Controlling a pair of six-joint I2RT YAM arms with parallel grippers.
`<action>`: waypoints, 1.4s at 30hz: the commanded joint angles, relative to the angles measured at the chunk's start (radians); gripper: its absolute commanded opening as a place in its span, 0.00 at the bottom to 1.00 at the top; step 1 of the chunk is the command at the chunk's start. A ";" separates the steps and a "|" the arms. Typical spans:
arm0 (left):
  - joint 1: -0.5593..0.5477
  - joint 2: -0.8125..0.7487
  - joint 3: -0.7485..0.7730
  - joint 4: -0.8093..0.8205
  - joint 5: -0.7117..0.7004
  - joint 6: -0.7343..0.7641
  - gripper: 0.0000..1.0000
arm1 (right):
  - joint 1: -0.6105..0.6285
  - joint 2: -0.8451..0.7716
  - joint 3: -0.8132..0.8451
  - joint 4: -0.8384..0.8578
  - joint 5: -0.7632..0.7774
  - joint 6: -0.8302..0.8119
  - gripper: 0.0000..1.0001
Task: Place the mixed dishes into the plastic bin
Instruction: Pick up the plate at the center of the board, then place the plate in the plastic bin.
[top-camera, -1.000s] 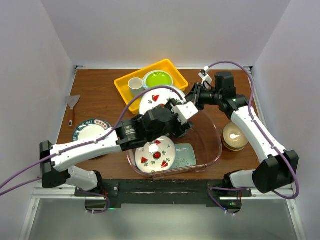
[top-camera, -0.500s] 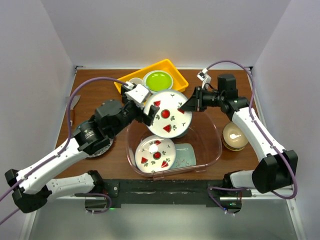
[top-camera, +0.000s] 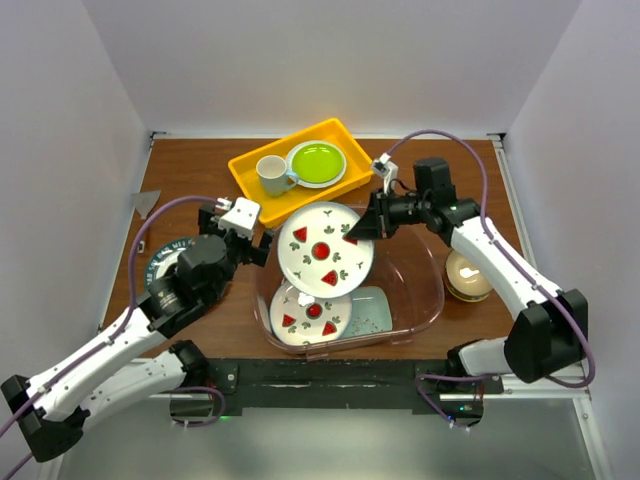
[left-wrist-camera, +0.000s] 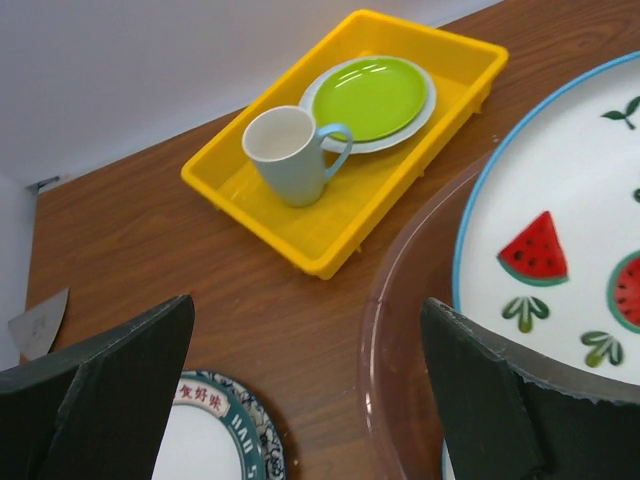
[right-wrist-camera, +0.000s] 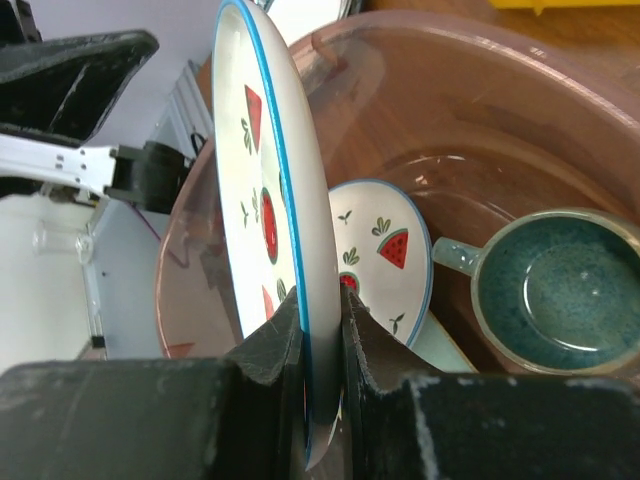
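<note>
My right gripper (top-camera: 362, 228) is shut on the rim of a white plate with red-and-green motifs (top-camera: 325, 245), holding it tilted on edge over the plastic bin (top-camera: 436, 290). In the right wrist view the fingers (right-wrist-camera: 272, 350) pinch that plate (right-wrist-camera: 265, 170). Below it, in the bin (right-wrist-camera: 450, 110), lie a matching plate (right-wrist-camera: 385, 255), a dark teal mug (right-wrist-camera: 555, 285) and a mint-green tray (top-camera: 372, 310). My left gripper (top-camera: 258, 243) stands open and holds nothing, left of the bin, above the blue-floral plate (left-wrist-camera: 215, 435). A tan bowl (top-camera: 468, 272) sits right of the bin.
A yellow tray (top-camera: 250, 185) at the back holds a white mug (top-camera: 270, 173) and a lime-green plate (top-camera: 316, 162). A scraper (top-camera: 147, 203) lies at the far left edge. White walls close in the table on three sides.
My left gripper let go of the plate's left edge, opened wide and drew back to the left. The right gripper brought the plate nearer and lower over the bin.
</note>
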 joint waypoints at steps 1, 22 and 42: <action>0.007 -0.087 -0.098 0.121 -0.126 0.042 1.00 | 0.046 0.030 0.026 0.024 -0.015 -0.053 0.00; 0.009 -0.193 -0.177 0.156 -0.187 0.044 1.00 | 0.244 0.152 -0.016 0.007 0.144 -0.084 0.00; 0.022 -0.196 -0.182 0.156 -0.163 0.047 1.00 | 0.287 0.211 -0.012 -0.014 0.259 -0.112 0.45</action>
